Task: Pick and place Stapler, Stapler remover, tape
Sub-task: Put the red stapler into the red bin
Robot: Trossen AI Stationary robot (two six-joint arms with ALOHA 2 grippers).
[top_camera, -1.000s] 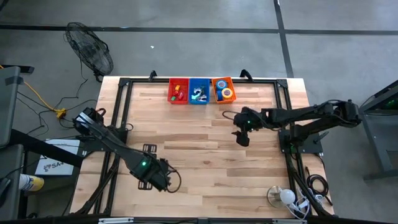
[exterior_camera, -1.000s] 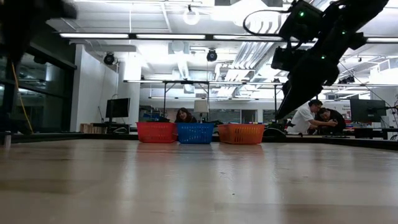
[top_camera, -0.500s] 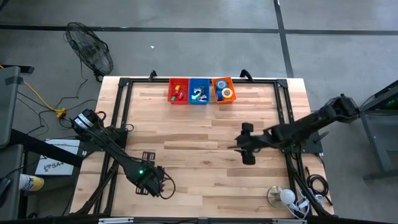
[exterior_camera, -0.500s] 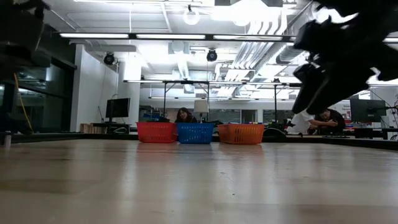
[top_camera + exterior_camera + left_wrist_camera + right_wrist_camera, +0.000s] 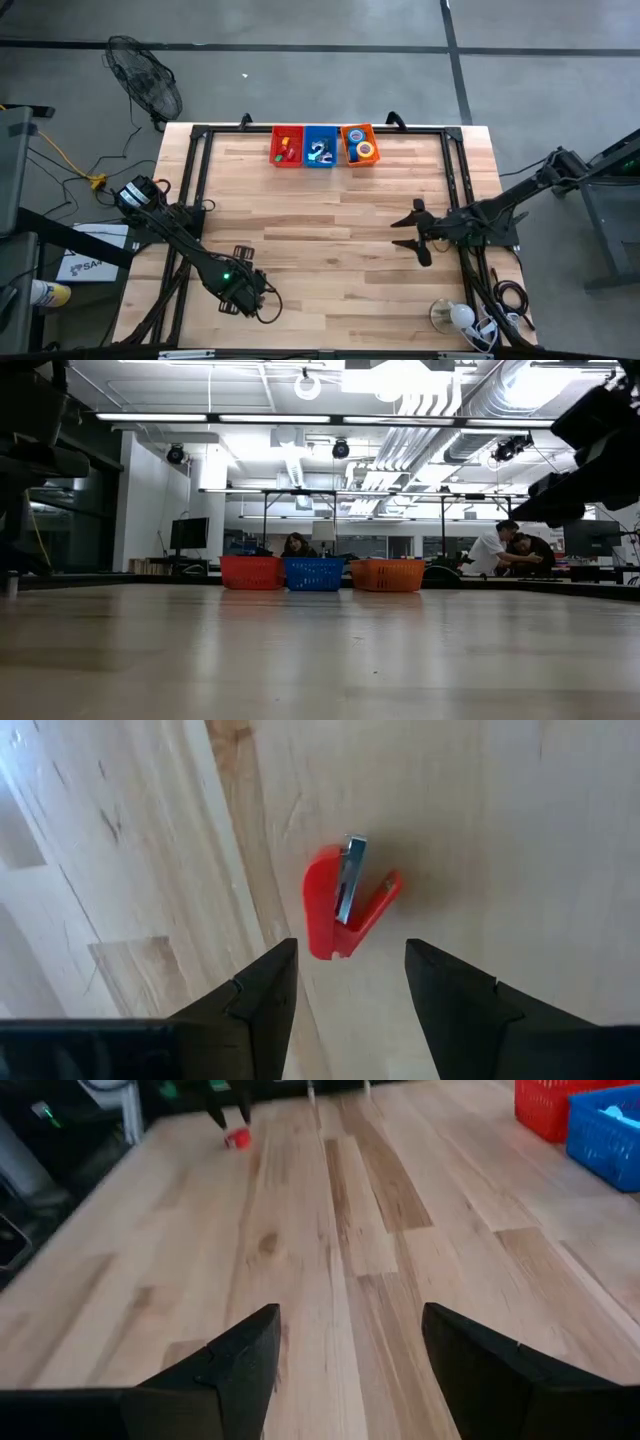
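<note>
Left gripper point(image 5: 345, 995) released, fingers spread, poised directly above red stapler point(image 5: 345, 900) lying on table point(image 5: 330, 290) near front-left edge. Right gripper point(image 5: 412, 232) released, empty, right of centre.

I see the pale wooden table point(image 5: 330, 230) with three baskets in a row touching at its far edge, red point(image 5: 286, 146), blue point(image 5: 320, 146) and orange point(image 5: 360, 145), and a small red stapler point(image 5: 347, 901) lying open on the boards near the left front.
</note>
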